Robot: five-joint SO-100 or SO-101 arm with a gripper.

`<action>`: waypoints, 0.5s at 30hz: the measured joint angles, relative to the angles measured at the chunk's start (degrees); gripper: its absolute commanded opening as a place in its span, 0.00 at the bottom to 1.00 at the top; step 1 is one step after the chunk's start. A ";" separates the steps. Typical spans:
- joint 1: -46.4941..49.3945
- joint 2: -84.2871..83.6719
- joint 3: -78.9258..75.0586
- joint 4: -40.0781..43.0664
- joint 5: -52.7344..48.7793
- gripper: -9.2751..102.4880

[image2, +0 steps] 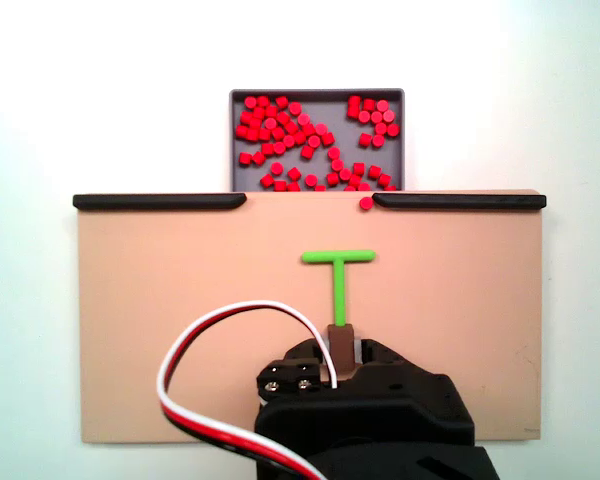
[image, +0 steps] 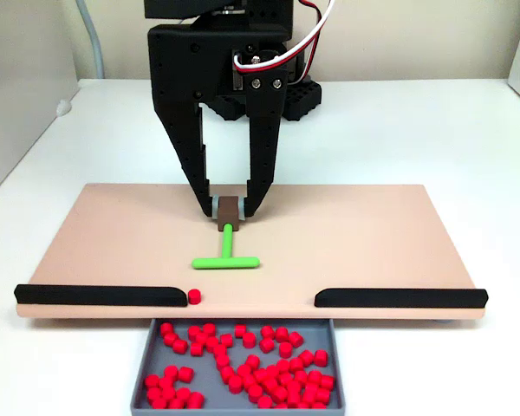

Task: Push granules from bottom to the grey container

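Many little red granules (image: 243, 360) lie in the grey container (image: 144, 364), which sits just past the edge of the tan board (image: 113, 225). In a fixed view the tray is at the bottom, and in another fixed view it is at the top (image2: 238, 140). One red granule (image: 193, 296) is on the board, right at the edge, touching the end of a black strip (image: 95, 295). A second black strip (image: 399, 298) lies on the other side, and the tray sits at the gap between the two strips. The black gripper (image: 230, 211) pinches a small brown block (image: 230, 211) between its two fingers. A green pusher (image: 225, 251) shaped like a T sticks out from this block. Its long stem points from the gripper toward the tray. Its short bar runs sideways, the same way as the black strips. The bar lies on the board, apart from the lone granule and well back from the gap. White and red wires (image2: 230, 320) curl over the arm.
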 measured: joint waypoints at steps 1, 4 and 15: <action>0.00 0.00 0.00 0.00 0.00 0.08; 0.00 -0.18 -0.09 0.00 -0.09 0.08; 0.00 -1.49 -1.23 0.00 -0.44 0.08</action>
